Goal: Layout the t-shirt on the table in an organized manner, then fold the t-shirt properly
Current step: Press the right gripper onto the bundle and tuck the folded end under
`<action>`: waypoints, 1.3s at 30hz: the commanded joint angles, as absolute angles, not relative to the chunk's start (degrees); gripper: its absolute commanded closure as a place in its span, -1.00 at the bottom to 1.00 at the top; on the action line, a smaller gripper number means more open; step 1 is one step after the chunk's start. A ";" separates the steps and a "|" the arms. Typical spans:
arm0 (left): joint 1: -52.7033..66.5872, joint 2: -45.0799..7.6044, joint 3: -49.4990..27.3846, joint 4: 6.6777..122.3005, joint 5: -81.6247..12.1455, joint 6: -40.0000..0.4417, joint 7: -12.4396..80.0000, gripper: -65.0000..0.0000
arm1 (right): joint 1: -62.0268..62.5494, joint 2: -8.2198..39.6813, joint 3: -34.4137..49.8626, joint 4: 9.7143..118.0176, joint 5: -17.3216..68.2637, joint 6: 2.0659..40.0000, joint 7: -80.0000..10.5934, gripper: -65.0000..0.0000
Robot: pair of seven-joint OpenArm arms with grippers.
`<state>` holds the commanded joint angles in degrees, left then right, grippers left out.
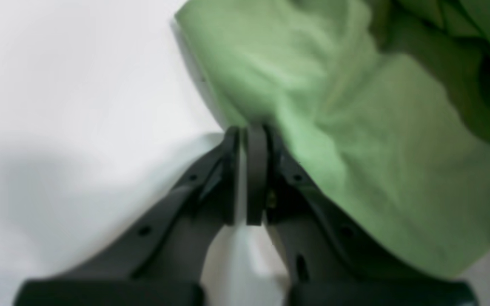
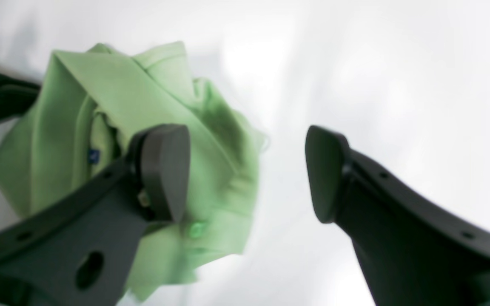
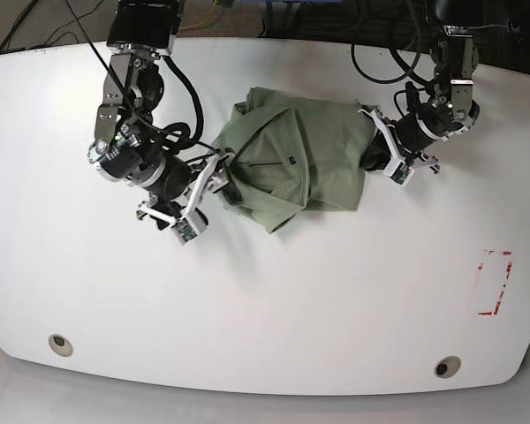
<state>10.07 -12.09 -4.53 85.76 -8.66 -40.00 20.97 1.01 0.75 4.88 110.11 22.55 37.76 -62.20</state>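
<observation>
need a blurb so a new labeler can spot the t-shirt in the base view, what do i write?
Start at the white table. Between the two arms, toward the far edge, lies a crumpled heap: the t-shirt. It is the only cloth there, pale sage green, with the left end effector closed on its edge.

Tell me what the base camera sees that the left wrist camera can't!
Only the base view shows the whole crumpled t-shirt, both arms, the open right claw, the red tape marks and two grey grommets. Only the left wrist view shows, up close, the left claw pinched shut on the shirt's edge, with its dark fingers pressed together. Both show the green shirt lying on the white table, still bunched up and not yet laid flat.
</observation>
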 joint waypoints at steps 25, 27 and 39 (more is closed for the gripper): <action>10.51 -12.09 -4.44 84.88 -8.66 -40.00 20.97 0.92 | -4.09 -6.20 -3.56 109.67 18.77 37.23 -61.23 -0.25; 10.51 -12.09 -4.44 84.88 -8.66 -40.00 20.97 0.92 | -4.18 -6.20 -3.65 109.49 16.22 37.23 -60.26 -0.25; 11.12 -12.09 -4.44 85.14 -8.66 -40.00 20.97 0.92 | -6.02 -6.20 -6.81 105.89 12.26 36.97 -55.87 -0.25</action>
